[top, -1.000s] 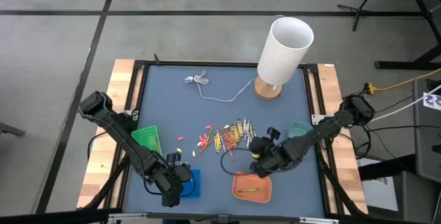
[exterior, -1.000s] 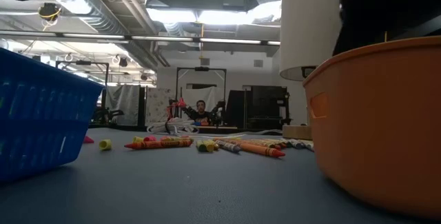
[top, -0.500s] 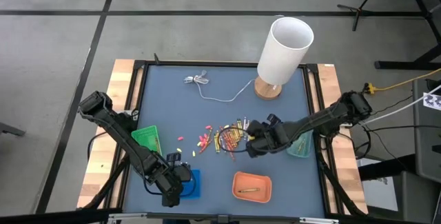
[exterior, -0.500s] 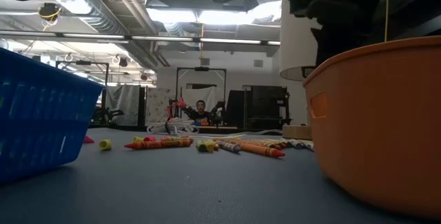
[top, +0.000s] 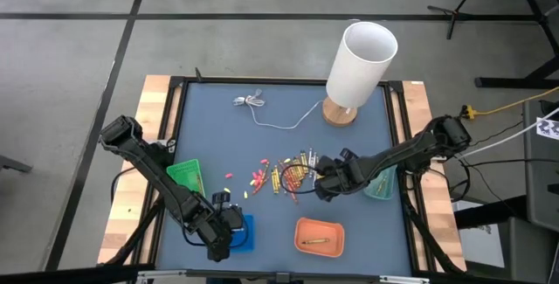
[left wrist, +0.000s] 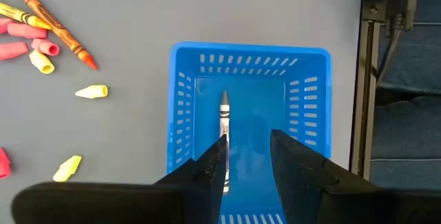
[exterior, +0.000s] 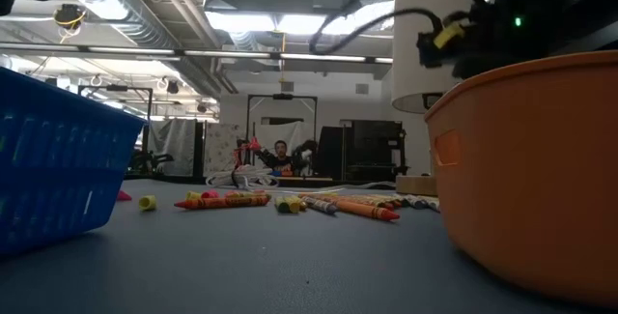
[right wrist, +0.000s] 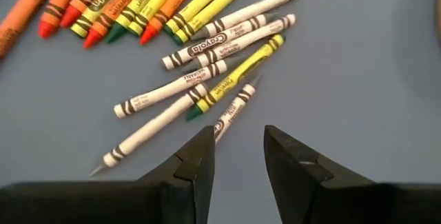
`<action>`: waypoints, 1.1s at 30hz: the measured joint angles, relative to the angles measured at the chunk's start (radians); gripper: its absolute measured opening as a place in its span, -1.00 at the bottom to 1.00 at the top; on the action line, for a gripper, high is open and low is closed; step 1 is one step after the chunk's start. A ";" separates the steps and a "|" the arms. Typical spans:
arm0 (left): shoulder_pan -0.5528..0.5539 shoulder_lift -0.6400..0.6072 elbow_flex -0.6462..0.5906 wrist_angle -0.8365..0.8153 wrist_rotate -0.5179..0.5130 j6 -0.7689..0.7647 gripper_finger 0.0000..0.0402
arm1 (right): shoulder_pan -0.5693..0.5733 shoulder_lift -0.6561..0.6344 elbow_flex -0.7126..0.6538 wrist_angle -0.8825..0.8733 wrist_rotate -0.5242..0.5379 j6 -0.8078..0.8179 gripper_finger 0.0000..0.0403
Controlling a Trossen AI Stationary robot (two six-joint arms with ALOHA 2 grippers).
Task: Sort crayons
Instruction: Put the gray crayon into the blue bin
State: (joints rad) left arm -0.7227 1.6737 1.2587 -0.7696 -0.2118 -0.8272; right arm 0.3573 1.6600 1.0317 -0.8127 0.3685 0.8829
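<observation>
The crayons lie in a loose pile (top: pixel 293 175) at the table's middle, with red and pink bits (top: pixel 256 177) to its left. My right gripper (top: pixel 320 184) hovers open at the pile's right edge. In the right wrist view it (right wrist: pixel 238 151) stands just above several white-and-grey crayons (right wrist: pixel 207 65) and touches none. My left gripper (top: pixel 229 232) is open over the blue tray (left wrist: pixel 313 114). A grey crayon (left wrist: pixel 224 124) lies on the tray's floor below its fingers. An orange tray (top: pixel 319 236) holds one crayon (top: pixel 316 244).
A green tray (top: pixel 185 177) stands at the left and a teal tray (top: pixel 381 176) at the right. A white lamp (top: pixel 360 61) and its thin white cable (top: pixel 266 114) are at the far side. In the low view a person (exterior: pixel 280 155) is far behind the table.
My right gripper has gone down and a little toward the table's far edge, ending over the right end of the crayon pile. The crayon in the orange tray has stayed where it was.
</observation>
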 joint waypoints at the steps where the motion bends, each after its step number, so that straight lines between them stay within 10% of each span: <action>1: 0.000 0.000 0.000 0.000 0.000 0.000 -0.51 | 0.000 0.000 -0.015 0.017 -0.008 0.001 -0.38; 33: 0.000 0.000 0.000 0.000 -0.010 -0.001 -0.51 | 0.003 -0.004 -0.242 0.354 -0.071 0.056 -0.48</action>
State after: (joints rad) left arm -0.7223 1.6737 1.2583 -0.7696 -0.2223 -0.8278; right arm 0.3603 1.6562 0.7898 -0.4587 0.2980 0.9390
